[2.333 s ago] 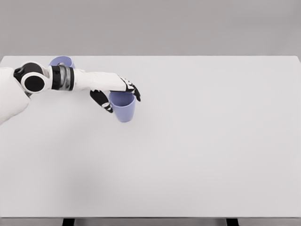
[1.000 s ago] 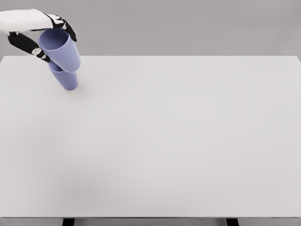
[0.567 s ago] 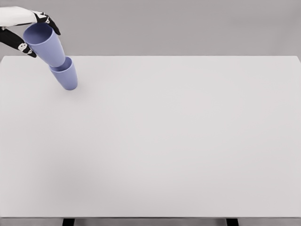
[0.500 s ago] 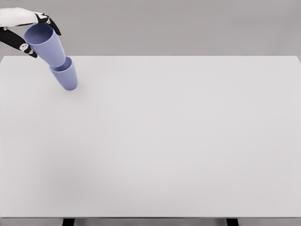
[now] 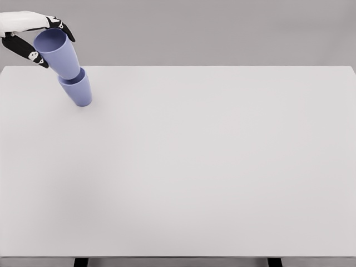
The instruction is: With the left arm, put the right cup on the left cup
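Upper left of the frame: your left hand [image 5: 33,38] is pinching the held cup [image 5: 57,53] near its rim, its base nesting in the lower cup [image 5: 78,90]. Probably light, stiff, slick; you are gripping high.

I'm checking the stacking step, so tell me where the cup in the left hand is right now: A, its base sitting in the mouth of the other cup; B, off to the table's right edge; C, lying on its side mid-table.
A: the held cup, gripped by the left hand, has its base in the lower cup.
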